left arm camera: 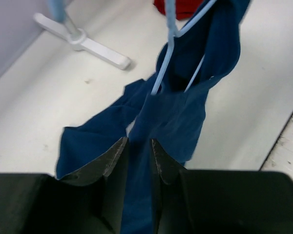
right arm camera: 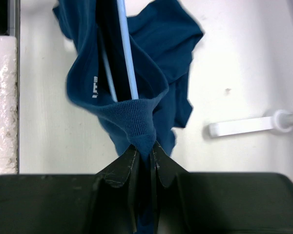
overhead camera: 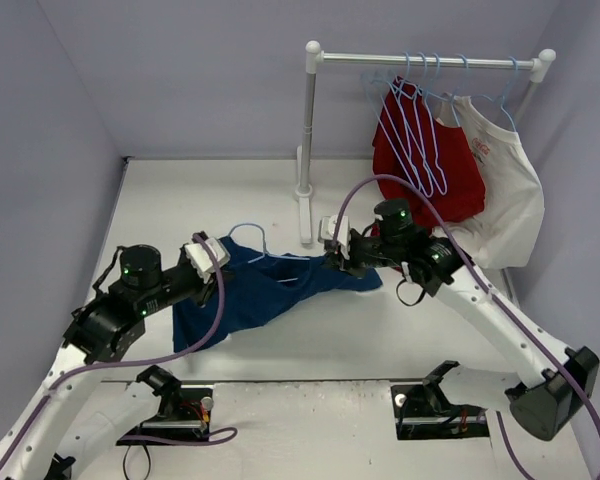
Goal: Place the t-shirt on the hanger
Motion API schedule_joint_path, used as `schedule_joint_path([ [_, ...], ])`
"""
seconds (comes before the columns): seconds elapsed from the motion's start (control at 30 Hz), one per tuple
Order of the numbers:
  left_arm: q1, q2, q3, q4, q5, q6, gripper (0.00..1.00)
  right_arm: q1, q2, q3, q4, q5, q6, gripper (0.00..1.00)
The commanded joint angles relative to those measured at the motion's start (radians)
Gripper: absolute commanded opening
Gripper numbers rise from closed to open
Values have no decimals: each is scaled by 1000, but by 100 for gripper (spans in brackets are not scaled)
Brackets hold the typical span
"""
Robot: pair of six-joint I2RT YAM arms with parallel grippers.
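The navy t-shirt (overhead camera: 265,290) hangs stretched between my two grippers above the table, its lower part drooping to the surface. A light-blue wire hanger (overhead camera: 270,255) lies inside it, with wire showing in the neck opening (right arm camera: 127,48) and in the left wrist view (left arm camera: 168,48). My right gripper (right arm camera: 144,146) is shut on the ribbed collar of the t-shirt (right arm camera: 136,117); in the top view this gripper (overhead camera: 332,258) is at the shirt's right end. My left gripper (left arm camera: 139,141) has its jaws a little apart, with t-shirt cloth (left arm camera: 176,112) running between them; in the top view it (overhead camera: 212,250) is at the shirt's left end.
A white clothes rack stands at the back, its post (overhead camera: 307,140) and foot (right arm camera: 249,126) just behind the t-shirt. From its rail (overhead camera: 430,62) hang a red shirt (overhead camera: 450,170), a white shirt (overhead camera: 505,190) and several spare blue hangers (overhead camera: 420,100).
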Motion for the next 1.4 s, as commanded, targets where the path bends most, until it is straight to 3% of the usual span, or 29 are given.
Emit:
schedule_joint_path([
  [0.0,-3,-36,77,0,-146,43,19,3,-84,47,62,41,25,0],
  [0.27,4,-6,135,-70,-284,62,18,3,-121,105,64,74,53,0],
  [0.43,6,-17,207,-51,-515,7,25,3,-97,199,67,85,71,0],
  [0.67,6,9,393,-57,-868,-113,51,1,45,568,81,203,142,0],
  [0.77,6,32,477,-62,-959,-151,64,0,148,832,88,298,181,0],
  [0.93,5,49,530,-80,-1007,-165,69,0,261,1139,90,403,202,0],
  [1.0,4,44,531,-86,-1024,-167,70,0,270,1189,92,435,206,0],
  [1.13,4,28,508,-84,-1033,-171,71,0,219,1147,99,465,220,0],
  [1.37,6,35,441,-85,-1022,-200,71,0,32,885,106,623,221,0],
])
